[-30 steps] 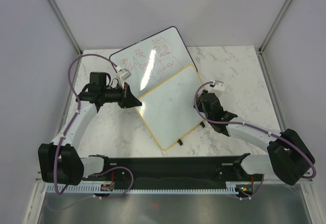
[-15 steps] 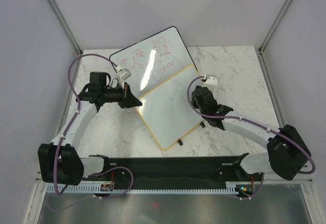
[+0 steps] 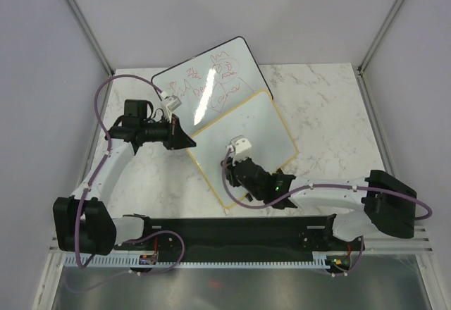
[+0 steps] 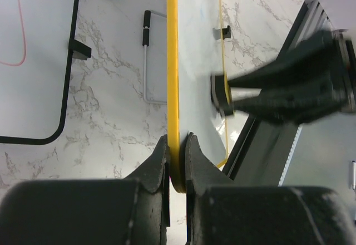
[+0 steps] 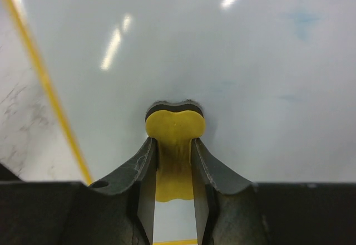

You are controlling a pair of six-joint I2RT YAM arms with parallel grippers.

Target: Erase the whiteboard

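Since the frame a second ago my right gripper (image 5: 174,145) has swept from the right-hand edge of the whiteboard (image 3: 264,123) across to its lower left part in the overhead view, while my left arm has not shifted at all. My right jaws are pinched narrow on the yellow eraser (image 5: 175,123), whose dark felt face sits against the white surface just ahead of my fingertips. My left gripper (image 4: 177,145) is closed tight on the board's yellow frame (image 4: 172,61) at its left edge, pinning it so it cannot slide under the wiping. The whiteboard itself lies at an angle in the middle of the marble table (image 3: 317,98), its upper edge tucked against the larger black-framed board (image 3: 211,74), which carries red scribbles and is not mine to clean. As far as I can judge, most of the job is done: overhead, the yellow-framed surface reads as blank white. My right wrist view does show a faint blue smudge (image 5: 303,19) toward the upper right of the frame, with another paler trace below it, so I reckon a pass or two over that patch is left. I cannot see the part of the surface hidden beneath my right arm.
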